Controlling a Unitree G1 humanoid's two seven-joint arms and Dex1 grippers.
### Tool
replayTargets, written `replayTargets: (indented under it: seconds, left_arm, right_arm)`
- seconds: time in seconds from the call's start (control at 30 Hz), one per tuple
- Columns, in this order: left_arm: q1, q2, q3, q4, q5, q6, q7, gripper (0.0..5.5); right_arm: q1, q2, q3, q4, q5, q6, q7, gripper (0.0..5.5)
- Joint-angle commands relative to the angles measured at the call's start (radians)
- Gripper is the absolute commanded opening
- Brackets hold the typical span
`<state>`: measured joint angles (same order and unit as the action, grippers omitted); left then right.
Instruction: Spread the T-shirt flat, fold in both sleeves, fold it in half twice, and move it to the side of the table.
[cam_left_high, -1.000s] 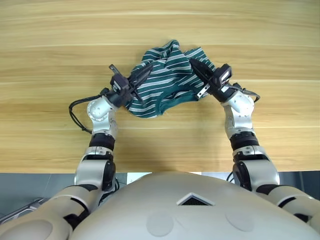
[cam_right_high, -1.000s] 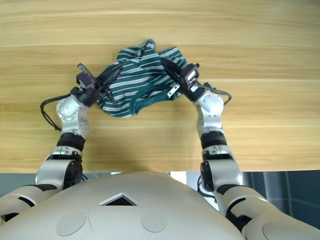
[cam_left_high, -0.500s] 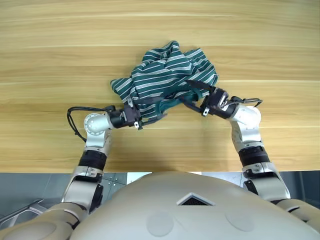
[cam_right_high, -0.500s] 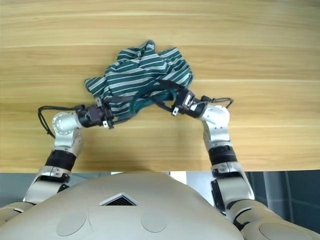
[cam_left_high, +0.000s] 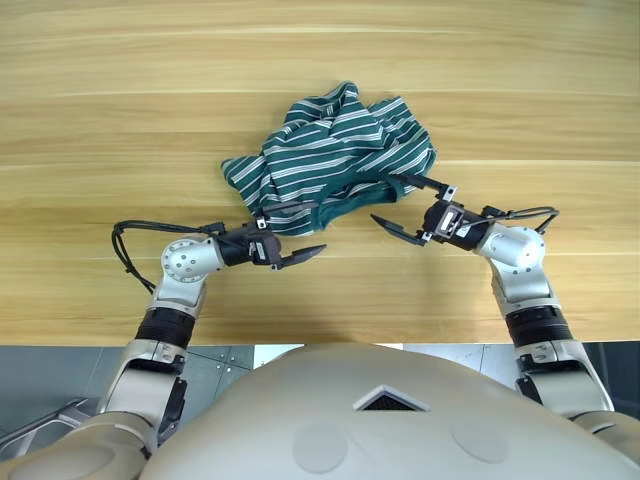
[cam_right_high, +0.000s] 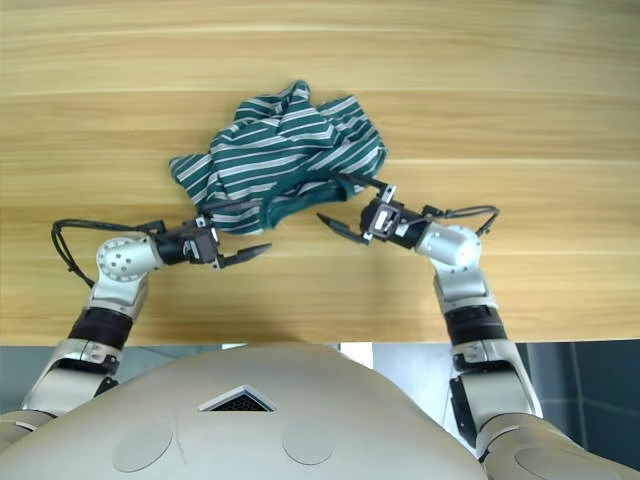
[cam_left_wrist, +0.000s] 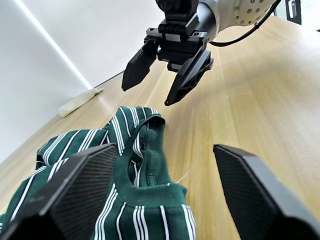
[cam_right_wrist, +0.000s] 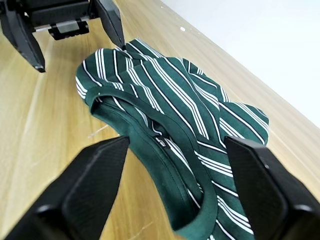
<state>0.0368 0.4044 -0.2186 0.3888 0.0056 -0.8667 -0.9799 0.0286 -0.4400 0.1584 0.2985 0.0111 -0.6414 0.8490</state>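
The T-shirt (cam_left_high: 335, 150), dark green with white stripes, lies crumpled in a heap at the middle of the wooden table (cam_left_high: 100, 120). Its collar edge (cam_left_wrist: 150, 150) faces the near side. My left gripper (cam_left_high: 320, 226) is open just in front of the shirt's near-left hem, with nothing between its fingers. My right gripper (cam_left_high: 382, 197) is open at the shirt's near-right edge, also holding nothing. The two grippers point at each other across the collar. In the left wrist view the right gripper (cam_left_wrist: 146, 96) shows beyond the shirt. In the right wrist view the left gripper (cam_right_wrist: 80, 56) shows beyond it.
Bare wood surrounds the shirt on all sides. The table's near edge (cam_left_high: 320, 342) runs just behind my wrists. A black cable (cam_left_high: 130, 235) loops beside the left wrist and another (cam_left_high: 525, 212) beside the right.
Both grippers came down off the shirt and drew back toward the near edge, now open and holding nothing. The shirt's left part was pulled outward and the heap now lies still.
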Motion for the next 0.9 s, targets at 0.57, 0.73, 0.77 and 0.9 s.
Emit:
replayTargets:
  seconds: [0.57,0.73,0.77,0.9]
  left_arm:
    - [-0.006,0.184,-0.073,0.028,0.29,-0.036,0.205,3.59]
    - [-0.008,0.204,-0.1,0.03,0.39,-0.024,0.291,3.59]
    - [-0.011,0.204,-0.106,0.031,0.4,-0.022,0.305,3.59]
    - [-0.029,0.211,-0.122,0.049,0.459,-0.007,0.376,3.59]
  right_arm:
    - [-0.05,-0.215,0.018,0.108,-0.362,0.021,-0.246,3.52]
    - [-0.07,-0.233,0.037,0.117,-0.398,0.035,-0.289,3.52]
    - [-0.08,-0.222,0.049,0.129,-0.413,0.037,-0.304,3.52]
    - [-0.114,-0.169,0.119,0.187,-0.477,0.042,-0.367,3.52]
